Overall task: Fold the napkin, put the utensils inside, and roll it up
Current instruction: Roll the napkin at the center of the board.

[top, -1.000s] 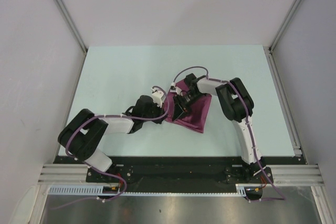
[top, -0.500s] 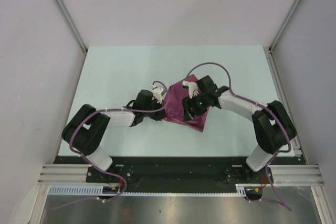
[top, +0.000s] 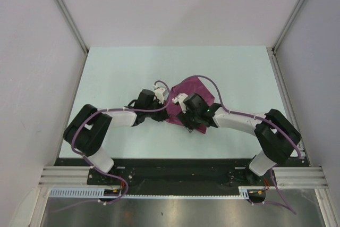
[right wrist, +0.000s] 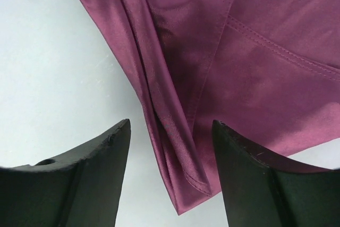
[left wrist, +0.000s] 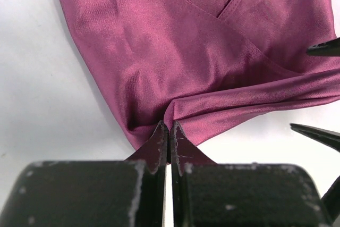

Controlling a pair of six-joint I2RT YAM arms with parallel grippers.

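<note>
The pale tabletop (top: 117, 73) carries the napkin (top: 195, 87), which lies folded near its middle, between the two arms. The left end effector (left wrist: 168, 131) is clamped together on the napkin's left corner, and the cloth bunches into creases at the pinch. The right end effector (right wrist: 170, 131) has its fingers apart, straddling a long folded edge near a pointed corner. Whether its tips touch the cloth is hard to tell.

Plain maroon napkin (top: 197, 90), folded into overlapping layers, creased along one edge, flat on the pale table (top: 117, 73).
</note>
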